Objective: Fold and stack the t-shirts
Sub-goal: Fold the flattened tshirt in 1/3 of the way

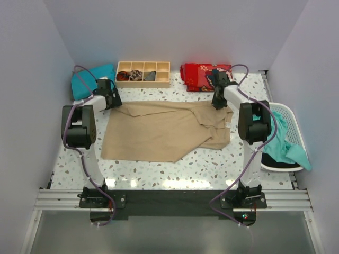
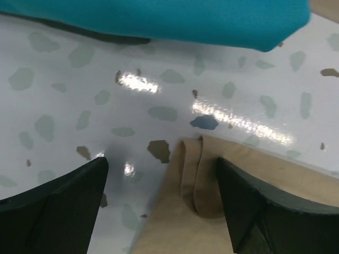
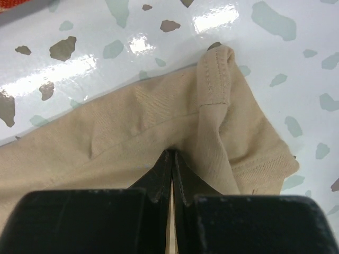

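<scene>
The limp, light tan t-shirt [image 1: 159, 129] is pinched near its sleeve seam by the right pincer [image 3: 170, 164], while the released left pincer [image 2: 161, 203] straddles a corner hem, a likely hold.

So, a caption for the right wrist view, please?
The shut right jaws pinch the tan shirt near a hem, on the speckled table.

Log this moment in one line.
left claw open over tan t-shirt corner | right claw shut on tan t-shirt
</scene>
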Available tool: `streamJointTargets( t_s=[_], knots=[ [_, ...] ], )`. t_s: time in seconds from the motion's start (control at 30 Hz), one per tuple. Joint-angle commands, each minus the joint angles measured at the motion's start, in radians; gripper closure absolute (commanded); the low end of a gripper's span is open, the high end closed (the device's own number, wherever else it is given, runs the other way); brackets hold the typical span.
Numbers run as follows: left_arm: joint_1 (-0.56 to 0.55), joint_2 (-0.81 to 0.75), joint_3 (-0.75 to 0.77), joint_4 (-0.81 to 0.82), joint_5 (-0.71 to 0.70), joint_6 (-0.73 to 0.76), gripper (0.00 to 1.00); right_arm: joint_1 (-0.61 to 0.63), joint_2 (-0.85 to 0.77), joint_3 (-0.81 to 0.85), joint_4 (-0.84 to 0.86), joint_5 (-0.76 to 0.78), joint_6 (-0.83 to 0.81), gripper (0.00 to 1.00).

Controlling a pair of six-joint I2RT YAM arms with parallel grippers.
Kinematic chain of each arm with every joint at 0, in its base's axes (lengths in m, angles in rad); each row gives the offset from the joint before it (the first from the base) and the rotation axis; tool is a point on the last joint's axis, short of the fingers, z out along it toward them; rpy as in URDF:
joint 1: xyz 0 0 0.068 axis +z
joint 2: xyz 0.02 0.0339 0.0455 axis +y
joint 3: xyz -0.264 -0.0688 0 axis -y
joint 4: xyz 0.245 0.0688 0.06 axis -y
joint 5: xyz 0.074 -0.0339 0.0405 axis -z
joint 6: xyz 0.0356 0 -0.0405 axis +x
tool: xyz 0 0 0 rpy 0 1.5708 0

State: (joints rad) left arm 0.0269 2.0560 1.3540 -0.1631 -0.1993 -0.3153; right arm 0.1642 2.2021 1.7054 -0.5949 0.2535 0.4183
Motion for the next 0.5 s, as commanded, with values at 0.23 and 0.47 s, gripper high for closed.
streamJointTargets(
  t_s=[0.23, 0.47],
  knots=[
    [-0.077, -0.166, -0.058, -0.027, -0.160, 0.033, 0.00, -0.020, -0.025, -0.029, 0.018, -0.003, -0.041, 1.00],
    [-0.174, -0.249, -0.070, 0.054, 0.027, 0.021, 0.00, -0.020, -0.062, -0.050, 0.030, -0.074, -0.058, 1.00]
  ],
)
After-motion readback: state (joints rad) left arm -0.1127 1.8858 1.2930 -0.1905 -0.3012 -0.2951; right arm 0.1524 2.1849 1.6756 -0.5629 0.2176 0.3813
